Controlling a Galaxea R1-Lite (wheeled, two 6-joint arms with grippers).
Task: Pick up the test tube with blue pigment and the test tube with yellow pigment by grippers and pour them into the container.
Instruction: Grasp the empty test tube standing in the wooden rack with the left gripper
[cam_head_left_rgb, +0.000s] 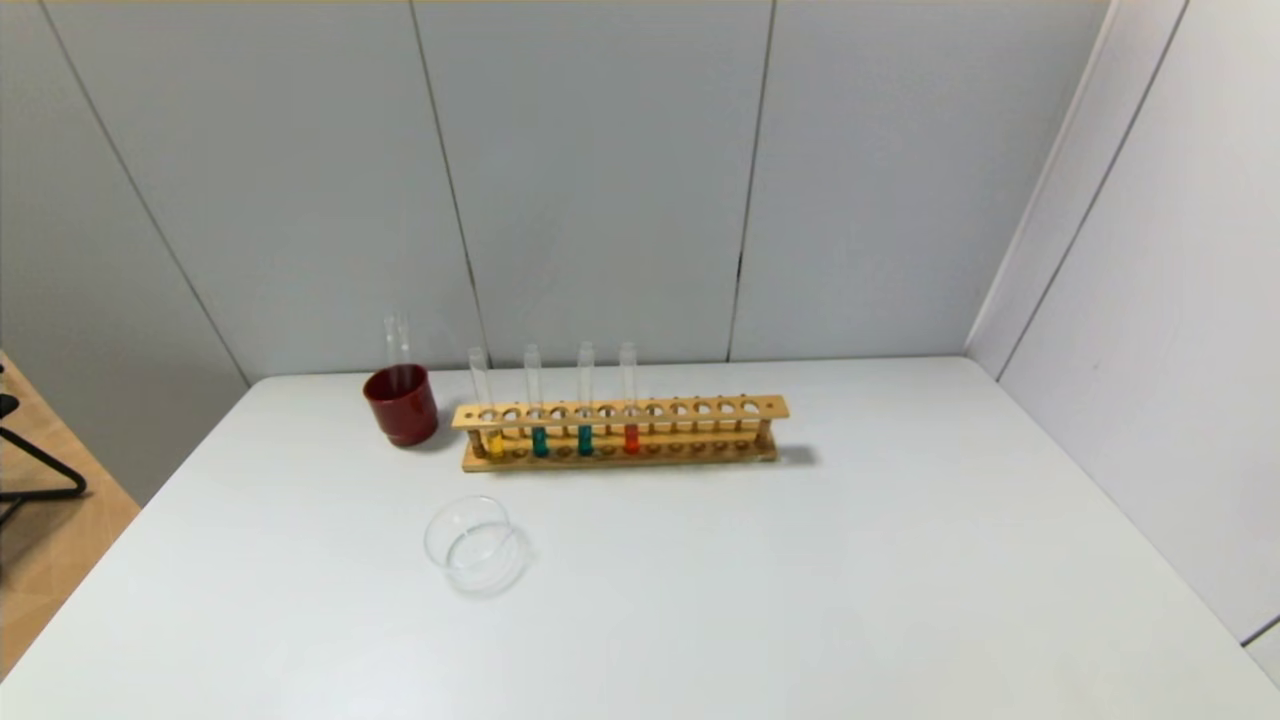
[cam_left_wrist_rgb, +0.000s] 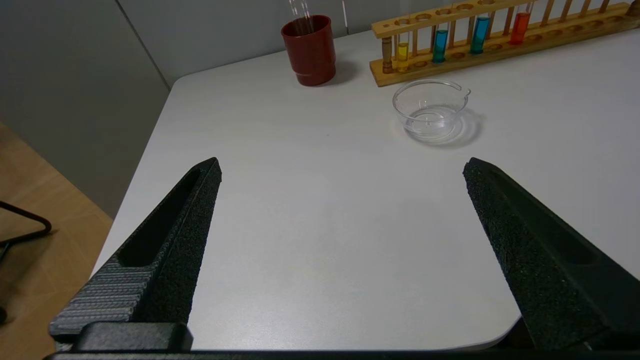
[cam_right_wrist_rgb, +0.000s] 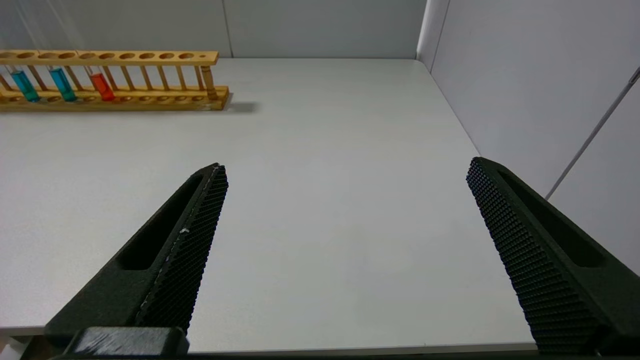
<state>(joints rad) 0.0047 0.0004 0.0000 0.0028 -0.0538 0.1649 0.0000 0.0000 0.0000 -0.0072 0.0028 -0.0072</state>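
Two tools released, both at near table edge | container well ahead of left tool

**Wood, glass and matt plastic**

The rack is pale varnished wood, smooth with a slight sheen. The tubes and the dish are clear, glossy glass. The cup looks like dark red plastic, smooth and faintly shiny. The table is white, smooth and matt. The left gripper has black, grainy, matt fingers; the right gripper has black fingers with a fine mesh-like texture.
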